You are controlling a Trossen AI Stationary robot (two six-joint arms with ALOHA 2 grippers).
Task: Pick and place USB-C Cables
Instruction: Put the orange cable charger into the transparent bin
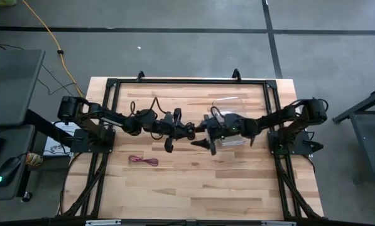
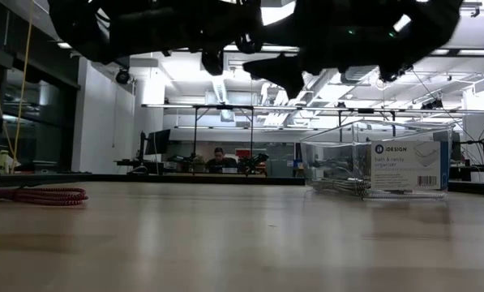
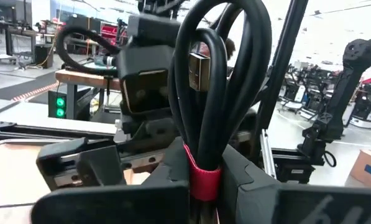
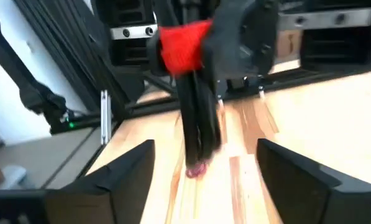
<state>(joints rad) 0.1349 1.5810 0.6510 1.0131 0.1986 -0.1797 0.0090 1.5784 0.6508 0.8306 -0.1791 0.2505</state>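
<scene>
My left gripper (image 1: 186, 130) is above the middle of the table, shut on the black-and-red cable bundle (image 3: 216, 93). My right gripper (image 1: 207, 135) faces it from the right and is open. Its fingers stand on either side of the hanging bundle (image 4: 197, 124) without touching it. The magenta-red bundle (image 1: 143, 161) lies flat on the table, near and left of the grippers; it also appears as the red coil (image 2: 35, 195) in the low view. A grey bundle (image 2: 339, 186) lies inside the clear box (image 2: 379, 166). I cannot make out the black bundle. My left gripper pinches the black-and-red bundle between its two fingers at the red tie (image 3: 204, 180). The black loops (image 3: 235, 62) reach out past the fingers. In the right wrist view the black strands (image 4: 201, 137) hang below the red tie (image 4: 182, 46), clear of the table.
The clear plastic box (image 1: 232, 119) stands on the table under the right arm, right of centre. A yellow cord (image 1: 49, 37) runs over the floor beyond the table's far left corner. Bare wood (image 1: 206, 188) stretches along the near half of the table.
</scene>
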